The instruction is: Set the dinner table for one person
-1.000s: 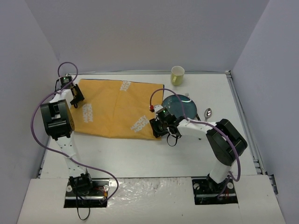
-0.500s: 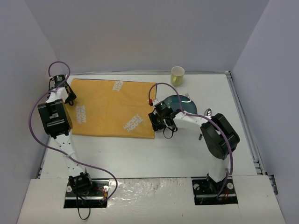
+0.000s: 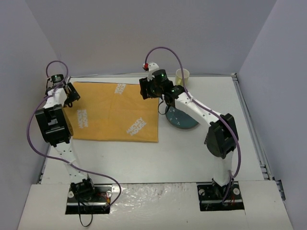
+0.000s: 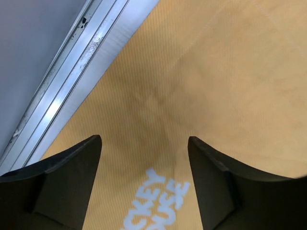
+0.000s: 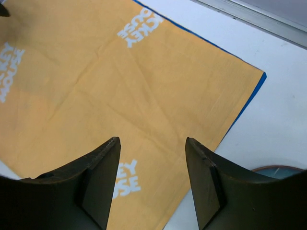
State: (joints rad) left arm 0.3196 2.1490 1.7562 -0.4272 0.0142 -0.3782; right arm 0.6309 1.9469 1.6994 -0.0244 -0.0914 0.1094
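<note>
The dark plate [image 3: 186, 123] lies just right of the orange mat [image 3: 110, 115], nearer the right tool [image 5: 152, 143]; it and the left tool [image 4: 144, 143] are both spread and empty.

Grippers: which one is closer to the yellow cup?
The right gripper, above the far right corner of the orange mat, just left of the yellow cup. The left gripper is at the mat's far left corner, across from it.

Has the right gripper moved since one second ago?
Yes. The right gripper moved toward the far wall: from the near right corner of the mat, beside the plate, to its far corner, left of the cup.
</note>
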